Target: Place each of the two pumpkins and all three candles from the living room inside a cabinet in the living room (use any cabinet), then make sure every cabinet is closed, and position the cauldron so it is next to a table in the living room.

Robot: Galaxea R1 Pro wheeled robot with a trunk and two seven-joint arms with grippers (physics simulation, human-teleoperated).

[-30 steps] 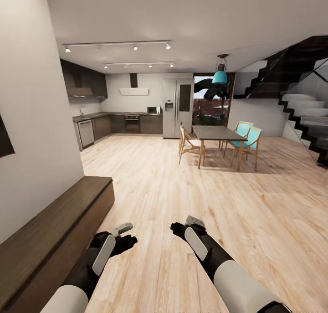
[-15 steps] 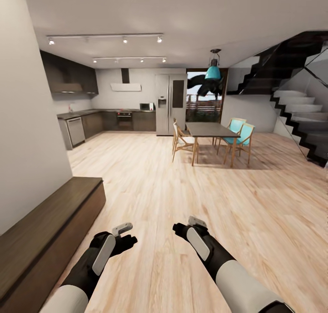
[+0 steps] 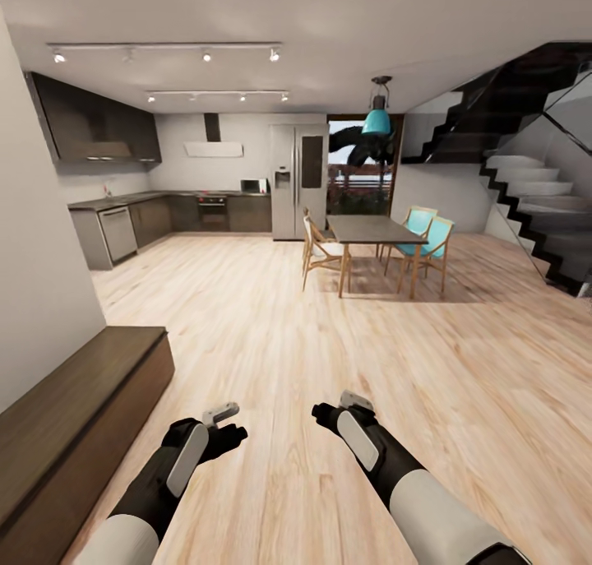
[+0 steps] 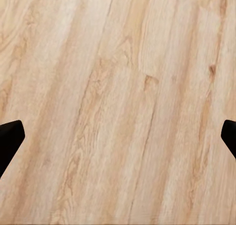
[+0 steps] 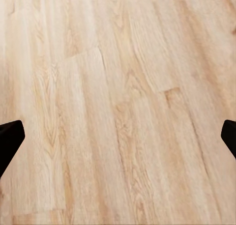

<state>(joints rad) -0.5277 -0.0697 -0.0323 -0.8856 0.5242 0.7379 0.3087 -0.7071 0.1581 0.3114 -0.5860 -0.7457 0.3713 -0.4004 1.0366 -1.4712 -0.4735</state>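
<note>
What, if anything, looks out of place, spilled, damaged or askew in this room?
Nothing stands out. The dining table has its chairs tucked around it, the low dark cabinet by the wall looks shut with a bare top, and the wood floor shows no spill. Both the left gripper and right gripper hang open over bare planks.

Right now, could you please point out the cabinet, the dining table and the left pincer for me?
cabinet point(image 3: 78, 392): head view, on its flat dark wooden top.
dining table point(image 3: 374, 229): head view, on the middle of its tabletop.
left pincer point(image 3: 233, 424): head view, midway between its fingertips.
</note>
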